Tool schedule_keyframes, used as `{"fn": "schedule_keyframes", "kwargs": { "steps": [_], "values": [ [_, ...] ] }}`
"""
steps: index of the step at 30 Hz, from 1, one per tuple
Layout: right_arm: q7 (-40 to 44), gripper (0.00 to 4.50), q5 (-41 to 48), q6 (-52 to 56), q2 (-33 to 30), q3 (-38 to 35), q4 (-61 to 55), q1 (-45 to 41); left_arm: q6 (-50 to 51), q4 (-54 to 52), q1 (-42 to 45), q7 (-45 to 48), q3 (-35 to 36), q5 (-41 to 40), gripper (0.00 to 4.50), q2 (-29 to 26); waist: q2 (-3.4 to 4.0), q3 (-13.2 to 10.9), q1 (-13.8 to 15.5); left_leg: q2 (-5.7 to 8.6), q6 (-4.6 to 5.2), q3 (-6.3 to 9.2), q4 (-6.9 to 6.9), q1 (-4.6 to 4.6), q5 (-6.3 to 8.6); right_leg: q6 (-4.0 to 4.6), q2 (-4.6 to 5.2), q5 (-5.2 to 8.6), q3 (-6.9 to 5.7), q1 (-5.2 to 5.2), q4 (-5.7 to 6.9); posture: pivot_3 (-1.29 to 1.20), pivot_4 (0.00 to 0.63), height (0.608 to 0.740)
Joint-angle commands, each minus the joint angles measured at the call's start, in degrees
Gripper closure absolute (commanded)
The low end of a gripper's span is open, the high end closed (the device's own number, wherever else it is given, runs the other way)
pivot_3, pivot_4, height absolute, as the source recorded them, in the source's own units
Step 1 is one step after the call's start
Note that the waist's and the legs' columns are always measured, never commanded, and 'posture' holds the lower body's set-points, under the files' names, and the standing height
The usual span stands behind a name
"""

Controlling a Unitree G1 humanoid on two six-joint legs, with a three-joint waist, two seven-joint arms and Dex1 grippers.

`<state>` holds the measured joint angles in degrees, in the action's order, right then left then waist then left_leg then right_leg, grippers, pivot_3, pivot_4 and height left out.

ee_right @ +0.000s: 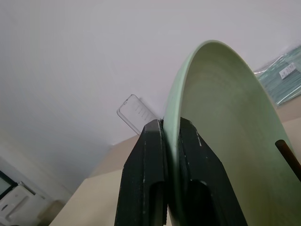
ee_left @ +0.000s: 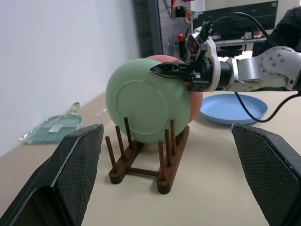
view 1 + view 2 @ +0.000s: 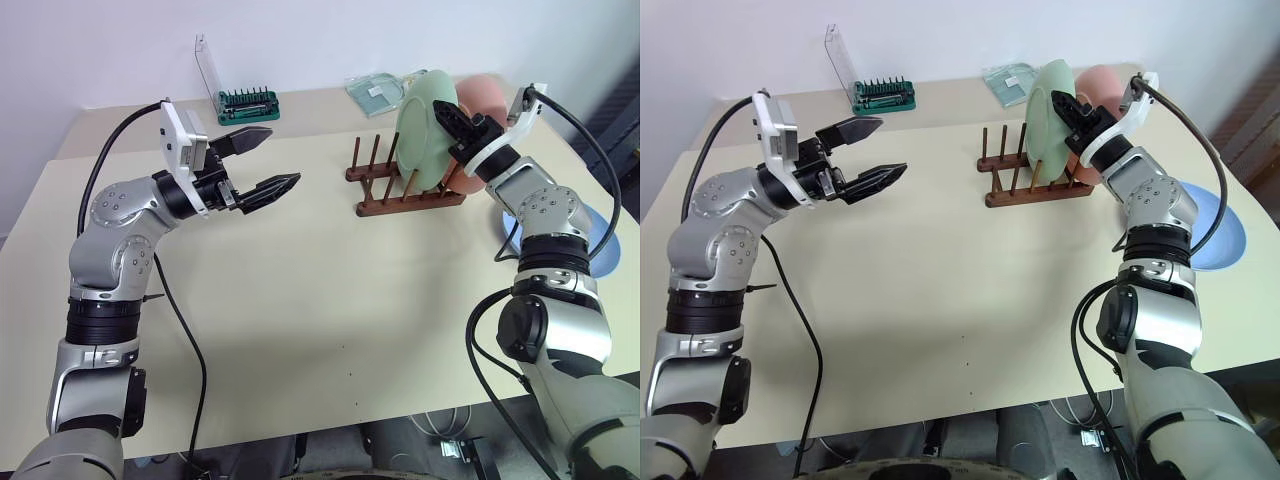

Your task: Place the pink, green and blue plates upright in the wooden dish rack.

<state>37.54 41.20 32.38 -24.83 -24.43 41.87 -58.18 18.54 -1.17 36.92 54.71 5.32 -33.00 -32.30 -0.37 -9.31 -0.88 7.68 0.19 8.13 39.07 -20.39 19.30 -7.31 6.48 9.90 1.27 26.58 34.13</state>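
Two round matte plates stood on edge in the small dark brown wooden dish rack (image 3: pixel 405 188) on the far right part of the pale counter (image 3: pixel 300 300): the pale mint green plate (image 3: pixel 425 125) leaned between the thin upright pegs, and the salmon pink plate (image 3: pixel 485 95) stood just behind it, farther to the right. The right pincer (image 3: pixel 447 116) was pressed together on the upper rim of the green plate, one black finger on each face of it. The light blue plate (image 3: pixel 1220 230) lay flat on the counter to the right of the rack, near the right edge, partly hidden by the right arm. The left pincer (image 3: pixel 263 162) hung over the left part of the counter, well apart from the rack, its two black fingers spread wide and holding nothing. A green bit holder with a clear upright lid (image 3: pixel 245 98) sat at the far edge, to the left of the rack. A small clear greenish tray (image 3: pixel 375 92) lay at the far edge behind the rack.
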Motion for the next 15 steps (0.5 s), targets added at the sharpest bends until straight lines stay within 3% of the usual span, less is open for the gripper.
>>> {"fn": "schedule_keyframes", "kwargs": {
  "steps": [1, 15],
  "values": [
    [0.87, 4.50, 0.50, -0.34, -0.50, -1.08, -2.26, -0.74, -0.47, -1.70, 1.27, -0.03, 1.19, -0.25, 0.04, -0.20, 0.00, 0.00, -0.01, 0.00, 0.00, 0.00, 0.00, 0.00, 0.00, 0.00, 0.00, 0.00, 0.00, 0.00, 0.00, 0.00, 0.150, 0.740],
    [-1.11, 4.50, 2.69, 1.99, -0.70, -2.55, -6.83, -6.59, -1.01, -0.44, 1.99, 0.50, 0.94, 0.01, 0.04, 0.41, 0.01, 0.00, -0.03, 0.00, 0.00, 0.00, -0.02, 0.00, 0.00, 0.00, -0.01, 0.00, 0.00, 0.02, 0.00, 0.00, 0.150, 0.740]
  ]
}}
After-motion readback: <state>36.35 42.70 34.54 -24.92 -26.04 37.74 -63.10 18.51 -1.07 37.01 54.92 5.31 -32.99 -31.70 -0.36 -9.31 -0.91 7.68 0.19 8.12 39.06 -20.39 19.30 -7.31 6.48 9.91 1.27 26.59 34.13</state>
